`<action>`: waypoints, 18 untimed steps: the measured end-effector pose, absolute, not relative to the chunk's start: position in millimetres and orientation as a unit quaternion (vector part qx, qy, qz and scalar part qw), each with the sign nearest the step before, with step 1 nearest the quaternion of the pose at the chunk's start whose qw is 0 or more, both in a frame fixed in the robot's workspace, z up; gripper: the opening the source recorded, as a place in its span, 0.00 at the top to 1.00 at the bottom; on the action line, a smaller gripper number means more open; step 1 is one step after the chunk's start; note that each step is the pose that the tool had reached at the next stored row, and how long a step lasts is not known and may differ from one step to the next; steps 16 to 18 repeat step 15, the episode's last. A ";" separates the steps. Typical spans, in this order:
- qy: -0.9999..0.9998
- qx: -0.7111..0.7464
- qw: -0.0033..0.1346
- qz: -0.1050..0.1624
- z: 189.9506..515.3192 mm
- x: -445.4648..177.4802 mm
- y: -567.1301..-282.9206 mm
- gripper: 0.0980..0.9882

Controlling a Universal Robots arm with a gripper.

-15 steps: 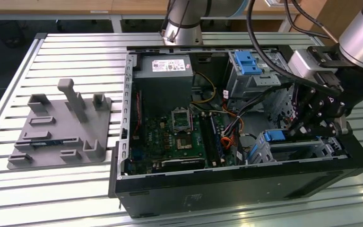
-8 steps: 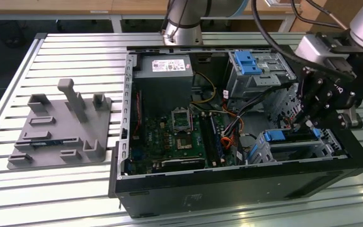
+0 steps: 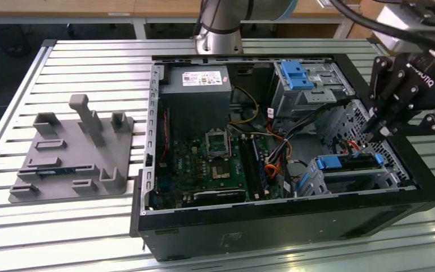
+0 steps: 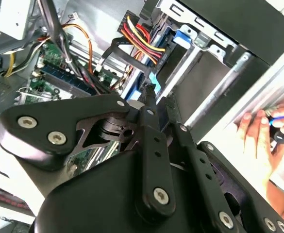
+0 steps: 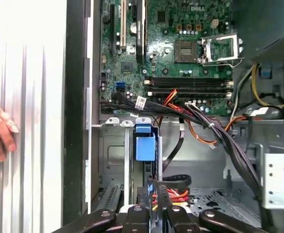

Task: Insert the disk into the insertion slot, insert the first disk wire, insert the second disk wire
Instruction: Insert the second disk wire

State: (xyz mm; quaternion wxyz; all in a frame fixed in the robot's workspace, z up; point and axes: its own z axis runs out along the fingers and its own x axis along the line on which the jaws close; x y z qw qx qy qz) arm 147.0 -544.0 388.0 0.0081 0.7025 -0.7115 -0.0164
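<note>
Disk [image 3: 351, 163], silver with a bright blue plastic frame, sits inside the insertion slot [image 3: 353, 177], a bay of thin perforated sheet metal at the open computer case's [image 3: 278, 218] corner on the exterior view's right. Directly above its end hangs the black gripper [image 3: 374, 134], its narrow fingers [image 4: 149, 104] slightly apart with nothing between them. Red, yellow and black cables [image 5: 205, 128] cross the green motherboard [image 3: 217, 164] nearby. A person's hand [image 4: 263, 128] rests outside the case. A grey plastic fixture [image 3: 74, 153] lies on the slatted metal table [image 3: 51, 226].
</note>
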 end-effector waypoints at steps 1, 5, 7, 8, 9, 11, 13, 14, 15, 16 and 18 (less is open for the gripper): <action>-0.711 0.702 0.008 -0.016 392.5 147.0 -543.8 0.86; -0.711 0.702 0.008 -0.016 410.4 147.0 -543.0 0.88; -0.711 0.702 0.008 -0.016 415.2 147.0 -542.4 0.95; -0.711 0.702 0.008 -0.016 415.1 147.0 -542.3 0.99; -0.711 0.702 0.008 -0.016 415.1 147.0 -542.3 0.99; -0.711 0.702 0.008 -0.016 415.3 147.0 -542.2 0.99; -0.711 0.702 0.008 -0.016 415.2 147.0 -541.5 0.99; -0.711 0.702 0.008 -0.016 415.2 147.0 -541.5 0.99; -0.711 0.702 0.008 -0.016 415.2 147.0 -541.4 0.99; -0.711 0.702 0.008 -0.016 415.2 147.0 -541.4 0.99; -0.711 0.702 0.008 -0.016 415.2 147.0 -541.4 0.99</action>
